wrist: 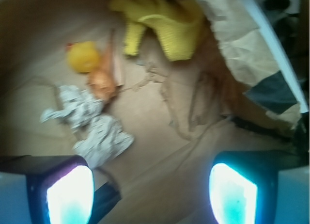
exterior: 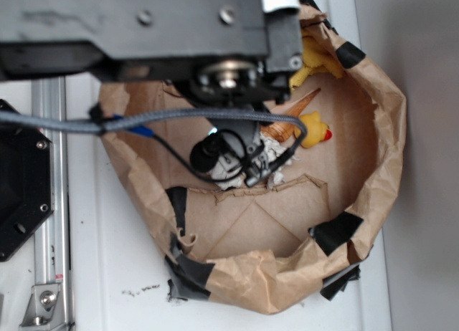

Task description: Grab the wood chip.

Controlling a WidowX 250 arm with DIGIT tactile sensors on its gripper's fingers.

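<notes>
- While hovering over the brown paper floor, hand is spread wide, holding nothing.
- Wood chip lies ahead by the yellow duck.
- Crumpled wrapper just nearer.

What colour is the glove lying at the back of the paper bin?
Yellow. The glove shows best in the wrist view, beside the paper bin wall.

WidowX arm: black metal body, silver screws

Boxy black link with round silver screw heads, grey braided cable plus thin black wires looped under it; claw fingers black-edged, pads glowing pale cyan-white
</notes>
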